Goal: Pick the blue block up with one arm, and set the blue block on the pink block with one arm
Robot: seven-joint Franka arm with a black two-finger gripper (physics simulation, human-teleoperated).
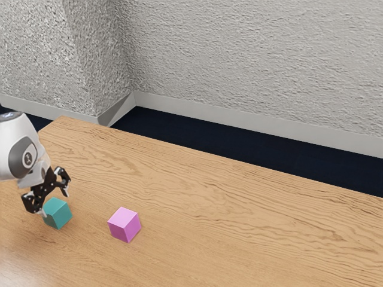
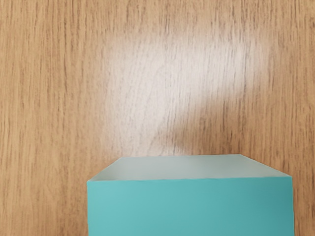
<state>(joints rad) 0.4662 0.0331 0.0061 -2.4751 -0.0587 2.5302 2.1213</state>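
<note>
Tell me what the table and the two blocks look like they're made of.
Table: wood or wood veneer, satin finish; flowing grain lines and a soft sheen patch. Teal block and pink block: probably plastic or painted, matte; flat uniform colour, no grain, crisp edges.

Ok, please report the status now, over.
Gripper at blue block, grip unclear. Block not yet on pink block, apart. Nothing between them.

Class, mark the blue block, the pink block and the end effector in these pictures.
blue block (image 1: 61, 217): exterior view, on a side face.
pink block (image 1: 124, 214): exterior view, on its top face.
end effector (image 1: 45, 195): exterior view, on its black lower end, just above the blue block.
</note>
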